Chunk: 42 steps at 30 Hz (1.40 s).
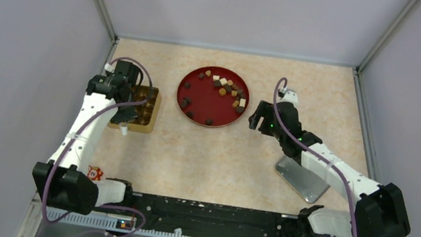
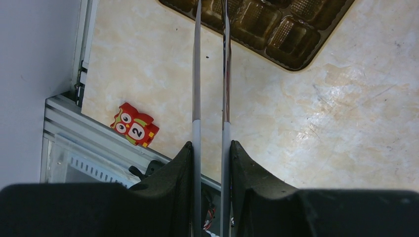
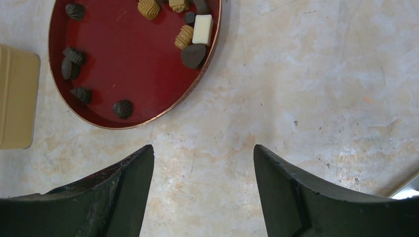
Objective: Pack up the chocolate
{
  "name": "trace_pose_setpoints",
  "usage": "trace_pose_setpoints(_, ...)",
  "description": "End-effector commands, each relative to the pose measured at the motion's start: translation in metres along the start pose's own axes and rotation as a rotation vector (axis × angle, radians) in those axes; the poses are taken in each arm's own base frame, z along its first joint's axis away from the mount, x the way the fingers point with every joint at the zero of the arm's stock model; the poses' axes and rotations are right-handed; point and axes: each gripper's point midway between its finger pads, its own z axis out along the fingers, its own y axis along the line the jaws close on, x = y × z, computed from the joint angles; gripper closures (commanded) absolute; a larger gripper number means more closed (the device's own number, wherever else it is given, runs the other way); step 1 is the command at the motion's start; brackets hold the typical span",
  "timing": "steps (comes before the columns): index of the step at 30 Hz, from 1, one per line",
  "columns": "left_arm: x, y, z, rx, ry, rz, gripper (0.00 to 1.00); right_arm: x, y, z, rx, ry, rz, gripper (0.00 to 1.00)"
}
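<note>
Left gripper (image 2: 211, 148) is clamped on thin metal tweezers (image 2: 196, 138) over a gold compartment tray (image 2: 291, 39). Small brown, tan and white chocolate pieces (image 1: 225, 89) lie on a round red plate (image 1: 190, 87). Right gripper (image 3: 202, 148) hovers beside it with its jaws apart. Only the left wrist view shows the tweezers clearly.

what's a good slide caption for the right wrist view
Open right gripper hovering over the table, just short of the red plate of mixed chocolates.

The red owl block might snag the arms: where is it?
The red owl block lies at the near-left corner of the table, beside the left arm's base in the top view, apart from the gold tray.
</note>
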Motion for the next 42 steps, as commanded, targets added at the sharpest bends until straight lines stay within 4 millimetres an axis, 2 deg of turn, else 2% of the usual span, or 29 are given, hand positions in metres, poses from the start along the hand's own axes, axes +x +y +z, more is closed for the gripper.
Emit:
trace_pose_setpoints(1, -0.005, 0.0, 0.002, 0.006, -0.024, -0.004, 1.0, -0.007, -0.001, 0.005, 0.003, -0.025, -0.002, 0.28)
trace_pose_setpoints(11, 0.0, -0.004, -0.003, 0.041, -0.009, -0.003, 1.0, -0.006, -0.001, 0.005, 0.001, -0.019, -0.003, 0.28)
trace_pose_setpoints(21, 0.001, 0.005, -0.016, 0.033, -0.028, -0.019, 1.0, -0.007, 0.0, 0.003, -0.003, -0.022, 0.001, 0.28)
trace_pose_setpoints(34, 0.011, 0.003, -0.009, 0.045, -0.004, -0.006, 1.0, -0.005, 0.003, 0.002, -0.019, -0.015, 0.003, 0.28)
trace_pose_setpoints(35, 0.011, 0.002, -0.008, 0.047, -0.003, -0.004, 0.99, -0.006, 0.003, 0.002, -0.019, -0.017, 0.004, 0.28)
trace_pose_setpoints(38, 0.011, 0.001, -0.006, 0.047, 0.001, 0.001, 0.88, -0.006, 0.003, 0.002, -0.02, -0.017, 0.003, 0.28)
trace_pose_setpoints(42, 0.01, 0.002, -0.006, 0.041, -0.001, 0.007, 0.8, -0.007, 0.003, 0.002, -0.02, -0.018, 0.003, 0.28)
